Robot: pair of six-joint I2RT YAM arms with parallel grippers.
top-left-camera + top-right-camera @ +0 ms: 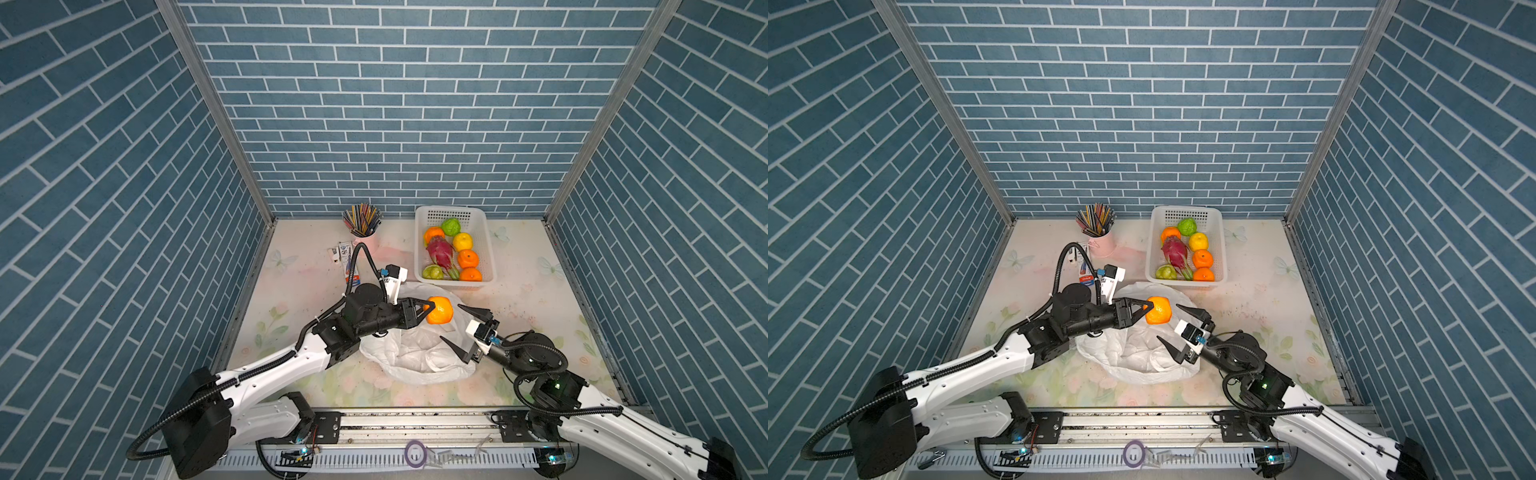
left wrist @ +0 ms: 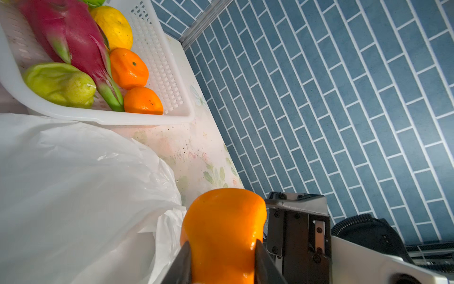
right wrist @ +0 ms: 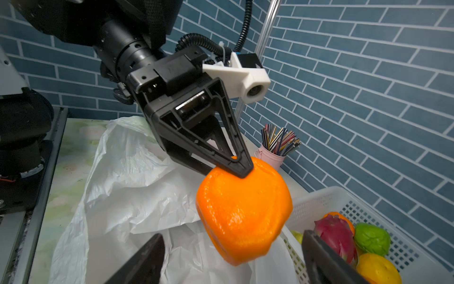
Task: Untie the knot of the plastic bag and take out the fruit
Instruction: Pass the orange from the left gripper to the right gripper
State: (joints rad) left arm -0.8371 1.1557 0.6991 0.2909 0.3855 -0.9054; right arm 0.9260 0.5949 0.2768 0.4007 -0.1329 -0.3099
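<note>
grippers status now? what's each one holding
Left gripper: shut on the orange, lifted over the bag.
Right gripper: open, holding nothing, just beside the orange.

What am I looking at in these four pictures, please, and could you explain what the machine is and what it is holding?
It is a robot with two arms on a tabletop, each ending in a two-fingered gripper. Two pictures come from one camera pair overhead and show nearly the same view; the other two come from small cameras on each arm's wrist. On the flowery table lie a crumpled white plastic bag, a white basket holding a dragon fruit, a lemon, oranges and green fruits, and a pink cup of coloured sticks. The left gripper pinches an orange above the bag. The right gripper is open beside it and holds nothing.
</note>
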